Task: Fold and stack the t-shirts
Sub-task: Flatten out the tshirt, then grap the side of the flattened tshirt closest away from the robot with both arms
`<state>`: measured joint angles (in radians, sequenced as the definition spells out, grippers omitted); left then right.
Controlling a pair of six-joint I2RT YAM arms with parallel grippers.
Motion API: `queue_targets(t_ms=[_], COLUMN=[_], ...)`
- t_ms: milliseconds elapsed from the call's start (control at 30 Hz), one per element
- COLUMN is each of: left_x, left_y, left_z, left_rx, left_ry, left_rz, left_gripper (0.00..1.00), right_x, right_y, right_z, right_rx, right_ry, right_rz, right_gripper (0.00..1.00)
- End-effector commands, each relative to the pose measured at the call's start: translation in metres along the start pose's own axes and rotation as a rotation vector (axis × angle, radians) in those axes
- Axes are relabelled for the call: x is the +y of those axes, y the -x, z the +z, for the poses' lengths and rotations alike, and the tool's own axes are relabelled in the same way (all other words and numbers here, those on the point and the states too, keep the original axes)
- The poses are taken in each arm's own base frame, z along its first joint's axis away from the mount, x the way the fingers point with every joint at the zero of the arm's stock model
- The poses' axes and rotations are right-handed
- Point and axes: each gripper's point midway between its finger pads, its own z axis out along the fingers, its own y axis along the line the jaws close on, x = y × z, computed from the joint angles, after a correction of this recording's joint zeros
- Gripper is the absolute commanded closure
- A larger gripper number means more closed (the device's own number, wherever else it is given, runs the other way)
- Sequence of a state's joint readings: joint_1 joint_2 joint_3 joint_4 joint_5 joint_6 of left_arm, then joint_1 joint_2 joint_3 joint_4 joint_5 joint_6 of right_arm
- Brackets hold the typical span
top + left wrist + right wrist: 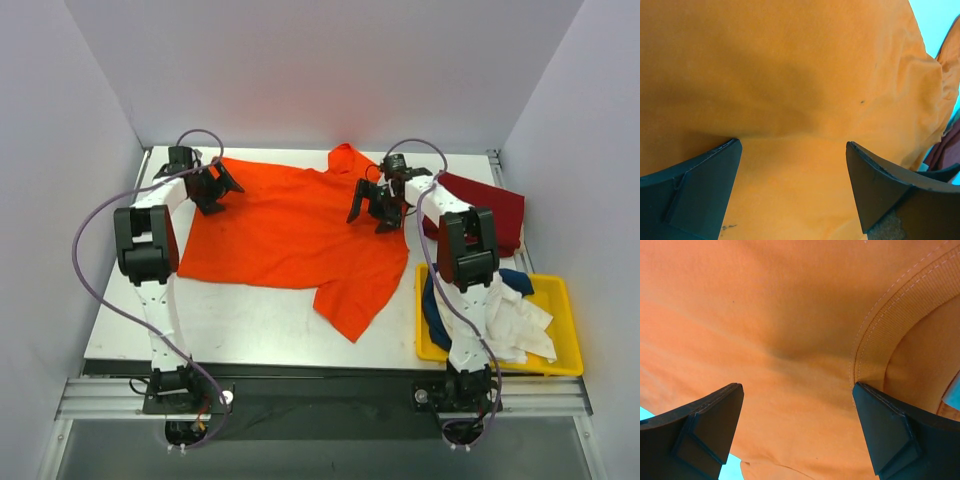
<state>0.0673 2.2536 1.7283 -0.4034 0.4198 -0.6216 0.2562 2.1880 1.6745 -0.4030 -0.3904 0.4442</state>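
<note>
Shirt [290,225], bright orange, lies spread on the table [250,330]. Left gripper [224,197] is over its far-left edge, right gripper [368,218] by the collar [875,325]; both jaws wide open, empty.

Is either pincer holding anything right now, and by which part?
Nothing is held. The left pincer and right pincer both stand open over the orange shirt.

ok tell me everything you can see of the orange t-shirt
The orange t-shirt is plain soft cloth, spread mostly flat on the table and lightly wrinkled. One short sleeve points to the far edge, the other toward the near edge. Its ribbed, stitched collar lies at the right, under the open right gripper. The open left gripper is over its left end. Neither grips it.
</note>
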Motion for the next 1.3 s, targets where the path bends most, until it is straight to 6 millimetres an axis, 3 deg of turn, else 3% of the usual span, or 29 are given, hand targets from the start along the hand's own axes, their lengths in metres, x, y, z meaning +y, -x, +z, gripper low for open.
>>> queue_targets(t_ms=[0, 133, 167, 233, 267, 333, 367, 400, 433, 467, 500, 533, 567, 600, 633, 667, 700, 733, 767, 833, 1033, 1167, 1267], left_x=[0.012, -0.011, -0.024, -0.026, -0.041, -0.035, -0.047, -0.028, -0.022, -0.026, -0.018, 0.014, 0.016, 0.023, 0.053, 0.069, 0.077, 0.099, 0.103, 0.128, 0.148, 0.159, 0.162], left_y=[0.017, 0.048, 0.059, 0.070, 0.079, 0.077, 0.078, 0.068, 0.060, 0.056, 0.050, 0.031, 0.024, 0.011, -0.015, -0.022, -0.033, -0.056, -0.062, -0.085, -0.098, -0.102, -0.099], left_z=[0.008, -0.016, -0.035, -0.060, -0.090, -0.117, -0.150, -0.159, -0.170, -0.198, -0.207, -0.206, -0.222, -0.218, -0.208, -0.218, -0.217, -0.211, -0.217, -0.217, -0.217, -0.206, -0.198], left_rx=[-0.043, -0.140, -0.188, -0.253, -0.315, -0.356, -0.412, -0.412, -0.411, -0.457, -0.472, -0.428, -0.450, -0.418, -0.356, -0.359, -0.341, -0.302, -0.318, -0.292, -0.283, -0.261, -0.258], left_ry=[0.070, 0.087, 0.086, 0.154, 0.157, 0.227, 0.223, 0.302, 0.328, 0.338, 0.362, 0.413, 0.388, 0.335, 0.352, 0.330, 0.314, 0.363, 0.391, 0.478, 0.539, 0.560, 0.560], left_rz=[0.058, 0.107, 0.129, 0.163, 0.187, 0.235, 0.260, 0.270, 0.278, 0.282, 0.252, 0.206, 0.182, 0.133, 0.081, 0.010, -0.009, -0.034, -0.015, -0.025, 0.000, -0.006, -0.004], left_gripper=[0.03, 0.03, 0.03, 0.03, 0.03, 0.03, 0.03, 0.03, 0.03, 0.03, 0.03, 0.03, 0.03, 0.03, 0.03, 0.03, 0.03, 0.03, 0.03, 0.03, 0.08, 0.25, 0.31], right_x=[-0.005, 0.008, 0.013, 0.019, 0.023, 0.028, 0.032, 0.034, 0.031, 0.033, 0.035, 0.037, 0.039, 0.033, 0.034, 0.035, 0.031, 0.030, 0.035, 0.030, 0.038, 0.041, 0.043], right_y=[-0.009, 0.006, 0.014, 0.024, 0.032, 0.046, 0.053, 0.055, 0.059, 0.061, 0.061, 0.060, 0.065, 0.059, 0.056, 0.056, 0.048, 0.043, 0.040, 0.024, 0.004, 0.002, 0.002], right_z=[0.009, 0.002, -0.003, -0.013, -0.021, -0.041, -0.056, -0.063, -0.071, -0.078, -0.090, -0.095, -0.112, -0.111, -0.115, -0.126, -0.122, -0.123, -0.130, -0.123, -0.123, -0.125, -0.128], right_rx=[0.078, 0.051, 0.031, -0.007, -0.036, -0.111, -0.153, -0.177, -0.210, -0.231, -0.255, -0.272, -0.321, -0.319, -0.329, -0.356, -0.341, -0.334, -0.349, -0.318, -0.294, -0.291, -0.300], right_ry=[-0.024, 0.006, 0.018, 0.014, 0.012, -0.021, -0.030, -0.042, -0.075, -0.085, -0.093, -0.103, -0.116, -0.136, -0.142, -0.142, -0.147, -0.142, -0.115, -0.111, -0.065, -0.052, -0.046], right_rz=[0.000, -0.017, -0.024, -0.039, -0.046, -0.073, -0.084, -0.099, -0.119, -0.132, -0.141, -0.154, -0.158, -0.158, -0.159, -0.147, -0.140, -0.131, -0.127, -0.118, -0.131, -0.131, -0.134], right_gripper=[0.00, 0.00, 0.00, 0.00, 0.00, 0.00, 0.00, 0.00, 0.00, 0.00, 0.00, 0.00, 0.00, 0.00, 0.00, 0.00, 0.00, 0.00, 0.00, 0.00, 0.02, 0.05, 0.06])
